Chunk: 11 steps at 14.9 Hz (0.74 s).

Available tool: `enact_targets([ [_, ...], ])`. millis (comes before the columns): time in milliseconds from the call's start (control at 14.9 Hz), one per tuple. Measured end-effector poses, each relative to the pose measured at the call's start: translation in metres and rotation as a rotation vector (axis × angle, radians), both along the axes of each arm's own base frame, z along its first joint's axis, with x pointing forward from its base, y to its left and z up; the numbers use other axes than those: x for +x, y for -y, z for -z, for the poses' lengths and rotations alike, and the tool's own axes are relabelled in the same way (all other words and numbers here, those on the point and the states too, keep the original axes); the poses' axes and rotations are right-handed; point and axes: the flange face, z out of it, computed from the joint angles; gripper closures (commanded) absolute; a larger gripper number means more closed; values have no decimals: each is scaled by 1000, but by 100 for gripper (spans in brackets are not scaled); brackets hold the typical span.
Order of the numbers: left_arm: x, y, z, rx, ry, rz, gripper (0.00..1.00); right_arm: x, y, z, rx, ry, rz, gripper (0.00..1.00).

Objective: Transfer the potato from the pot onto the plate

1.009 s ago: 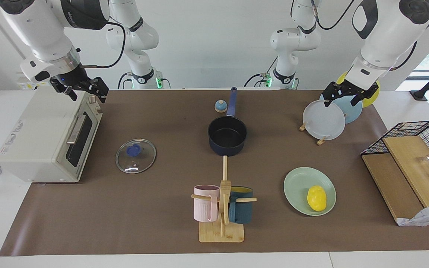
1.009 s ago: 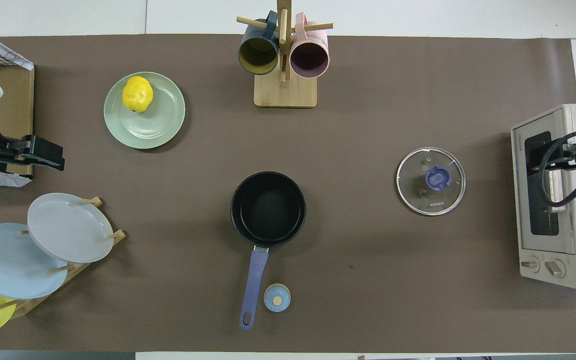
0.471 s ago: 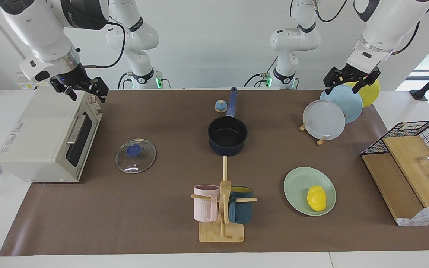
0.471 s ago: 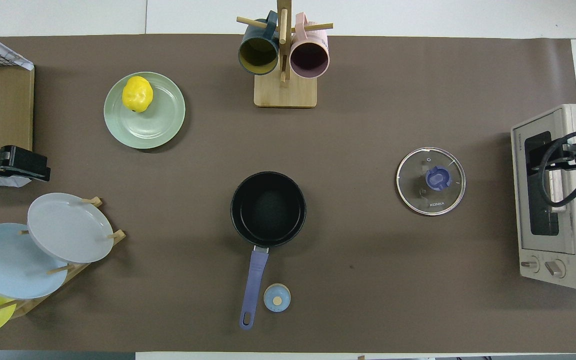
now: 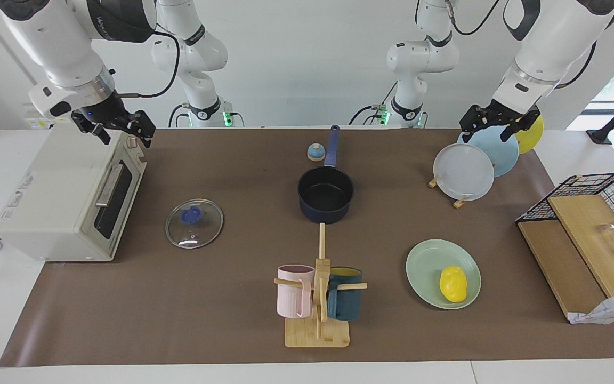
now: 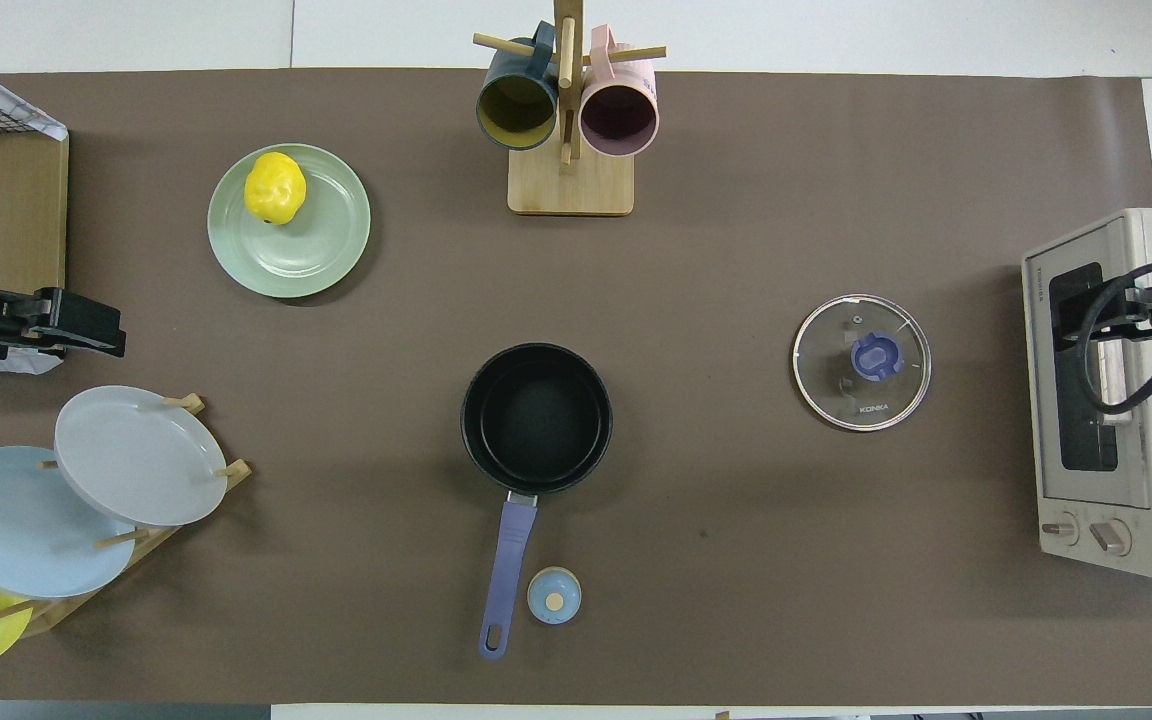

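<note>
- The left gripper point(image 5: 493, 124) hangs in the air over the plate rack point(image 5: 459, 201), at the left arm's end of the table. It carries nothing, and its fingers are spread apart.
- The right gripper point(image 5: 115, 127) hangs over the toaster oven point(image 5: 67, 197), at the right arm's end. It also carries nothing; its fingers are spread apart too.
- The facing view shows both grippers whole, high above the table. The overhead view shows only the black tip of the left gripper point(image 6: 66, 325) at its edge, and of the right one mostly a cable point(image 6: 1126, 330) over the oven point(image 6: 1106, 400).
- The overhead view shows the inside of the pot point(image 6: 536, 418): it is black and bare. The facing view shows this too point(image 5: 325, 194), but at a lower angle.
- The potato point(image 5: 453, 284) lies on the plate point(image 5: 427, 266), well apart from both grippers. It is a small, smooth, bright yellow lump in the form of an egg.
- The potato point(image 6: 274, 187) is not at the middle of the plate point(image 6: 321, 240): it lies near the rim, on the part farther from the robots and toward the left arm's end.
- The plate is pale mint green, round, with a low rim, and much bigger than the potato. It lies farther from the robots than the rack.
- The pot stands at the middle of the table, its handle point(image 6: 506, 565) pointing toward the robots.
</note>
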Motion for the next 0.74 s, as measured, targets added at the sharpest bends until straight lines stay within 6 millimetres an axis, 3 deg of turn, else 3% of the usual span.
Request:
enact_targets([
  [269, 15, 1, 16, -4, 10, 0, 0, 0, 0, 0, 0, 0, 0, 0],
  [740, 18, -2, 13, -7, 34, -4, 0, 0, 0, 0, 0, 0, 0, 0],
])
